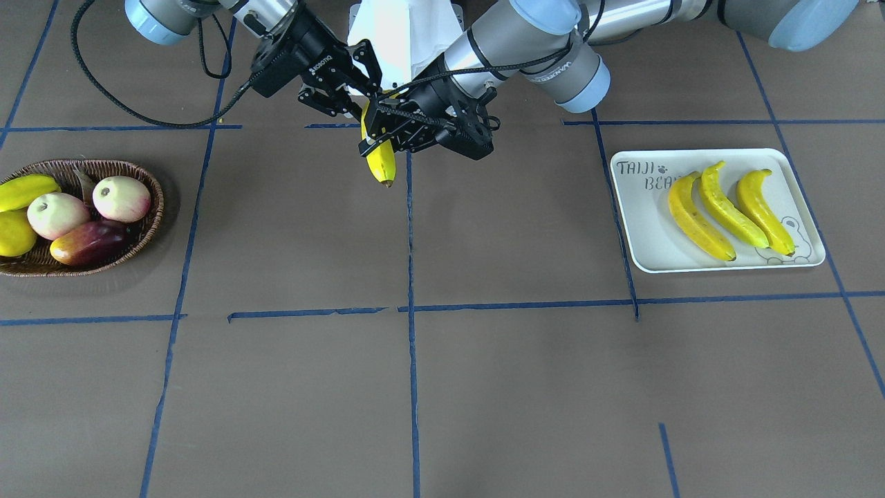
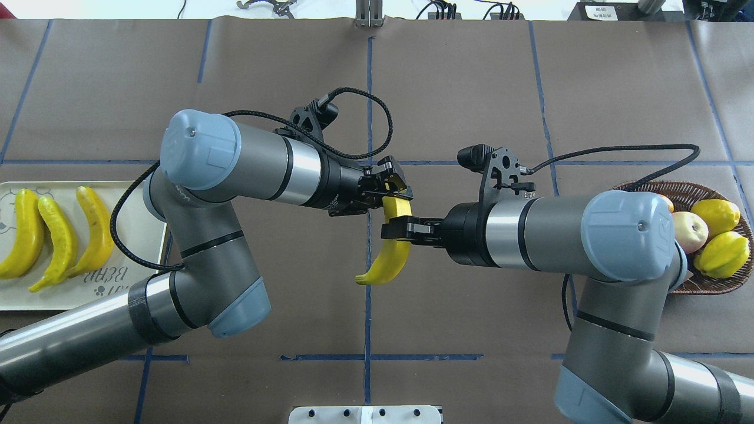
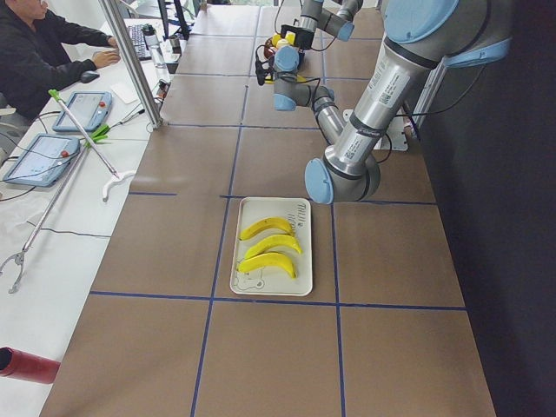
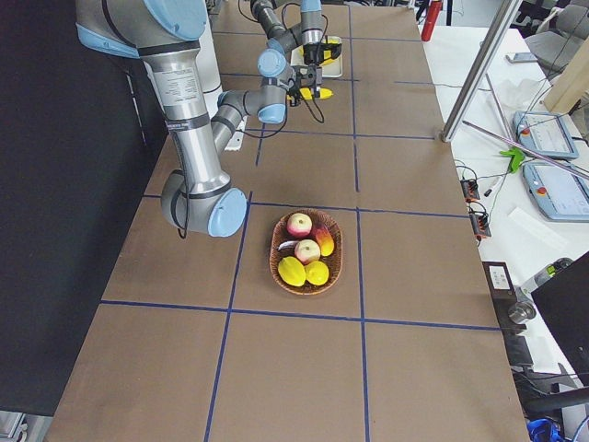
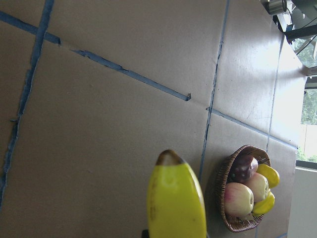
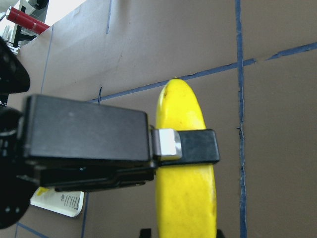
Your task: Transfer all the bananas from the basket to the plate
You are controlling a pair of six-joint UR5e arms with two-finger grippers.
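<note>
brown paper over the table (image 1: pixel 484 387), gridded in blue tape. judged mid-handover: one banana (image 2: pixel 393 254) up in the air, well apart from the plate (image 1: pixel 646 228), roughly between plate and basket (image 1: pixel 146 225). flanked around mid-length by the right gripper (image 2: pixel 396 227), jaws opening to let go of the fruit. also pinched nearer its dark-tipped end by the left gripper (image 2: pixel 393 184), jaws closed in, one pad (image 6: pixel 195 146) flat on the skin in the right wrist view; cannot tell how much of the load is borne there. counted three more bananas (image 1: pixel 726 211) lying side by side on the plate. found no clear banana shape in the basket on the far side from the plate, only stubby yellow fruit (image 1: pixel 15 234), two pink-and-cream ones (image 1: pixel 121 198) and a dark mango (image 1: pixel 90 243), so probably the last transfer. next, by judgement: finish releasing with the right, back it clear, then carry with the left to the plate and set down on the bare part beside the three. looks bright yellow, curved, smooth-skinned, likely firm; slip risk judged low.
</note>
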